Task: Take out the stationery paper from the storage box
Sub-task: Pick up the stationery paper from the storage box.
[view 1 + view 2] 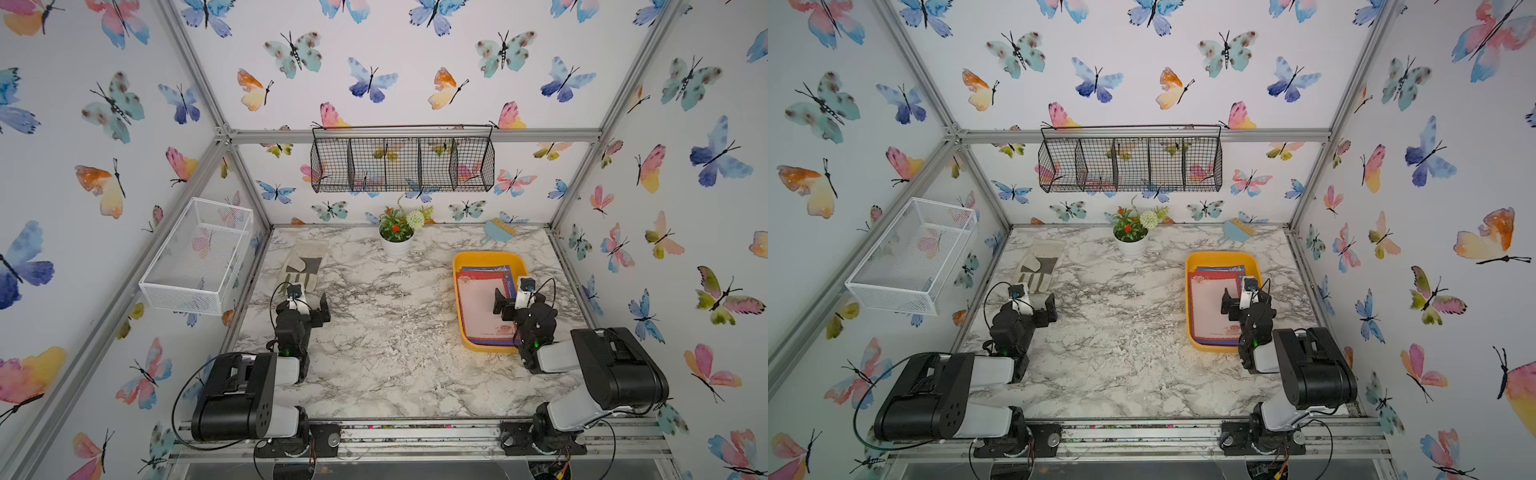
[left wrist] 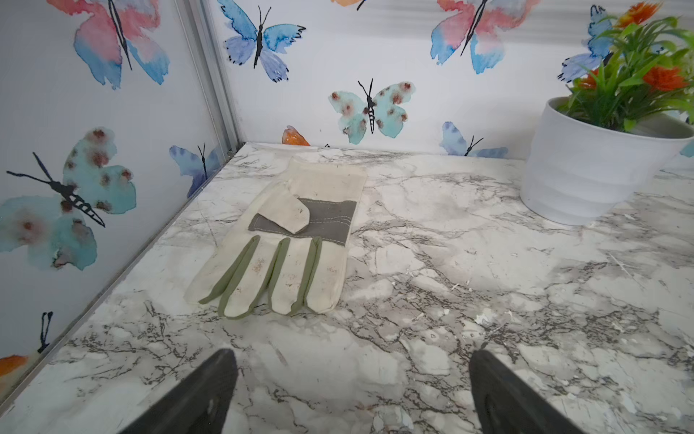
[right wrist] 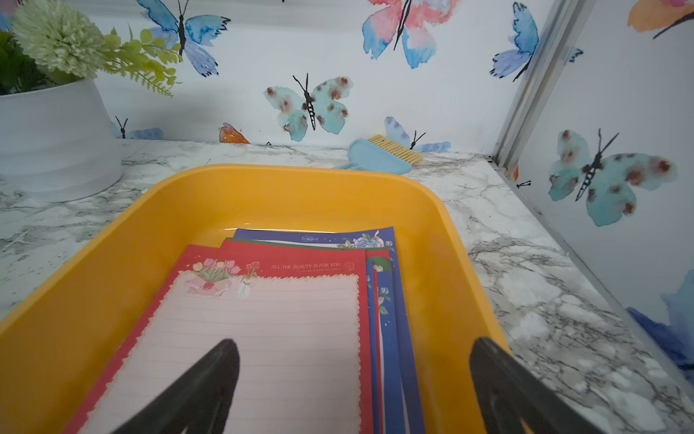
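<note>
I see the storage box (image 1: pixel 486 258) on the right side of the table, holding the stationery paper (image 1: pixel 478 305): a loose stack, red-bordered pink sheet on top, blue-bordered ones under it. My right gripper (image 3: pixel 355 345) is low over the box's near half, spread wide, gripping nothing. My left gripper (image 2: pixel 353 355) is low over bare marble on the left, also wide, nothing in it, facing a glove (image 2: pixel 285 240).
</note>
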